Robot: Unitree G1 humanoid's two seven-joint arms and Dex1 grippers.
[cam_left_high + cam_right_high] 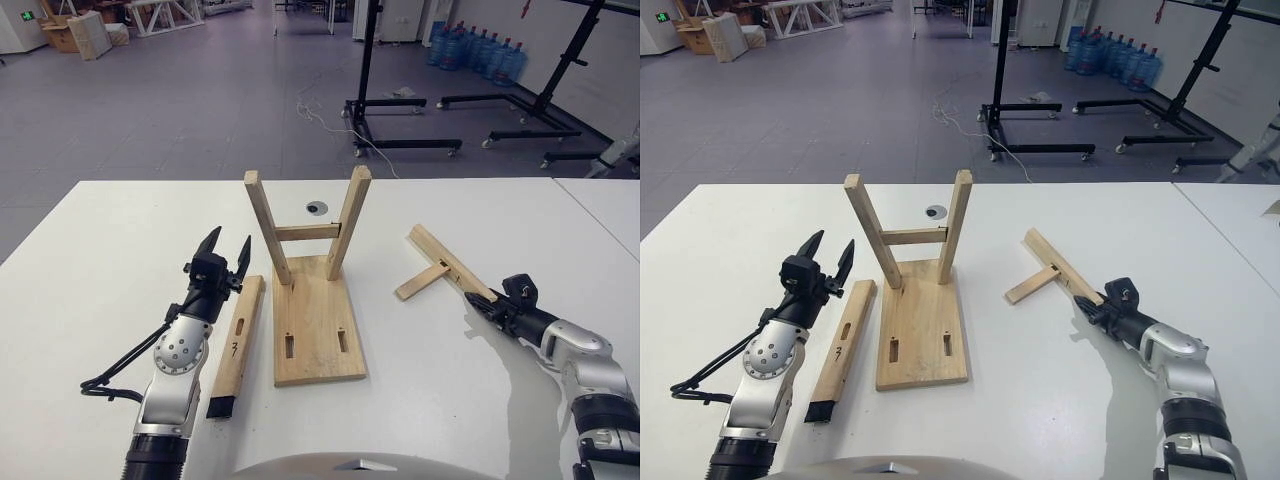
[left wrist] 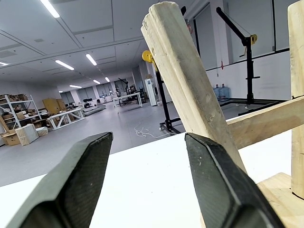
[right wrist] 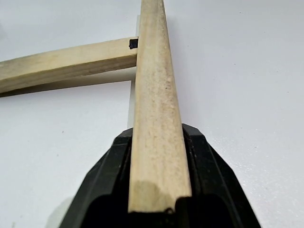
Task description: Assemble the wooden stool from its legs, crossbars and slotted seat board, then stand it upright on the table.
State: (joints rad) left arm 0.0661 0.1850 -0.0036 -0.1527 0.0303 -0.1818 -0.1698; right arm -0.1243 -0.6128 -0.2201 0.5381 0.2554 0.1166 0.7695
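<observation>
– Right fingers (image 3: 108, 176) are shut tight on the end of a wooden leg (image 3: 154, 109). See the crossbar (image 3: 66, 64) stuck in its side?
– Yes. Where is that in the head picture?
– Lower right, lying on the white surface (image 1: 100, 260). Left fingers (image 2: 71, 190) are part open and hold nothing. They are at middle left, near one end of a loose leg (image 1: 237, 340).
– And the seat board (image 1: 318, 335)?
– Flat in the middle. Two joined legs (image 1: 307, 232) already stand in its far slots. The two near slots are free.
– So what now?
– I think the held leg must go to the loose leg, so the crossbar fits its hole. Lift slowly and keep it level, or the crossbar may slip out. A grip at the very end is wobbly, so no quick swings.
– Any words to read?
– No. The loose leg has a small dark mark (image 1: 234, 347), too tiny to read. A green sign (image 1: 27, 15) at the upper left is too far off.
</observation>
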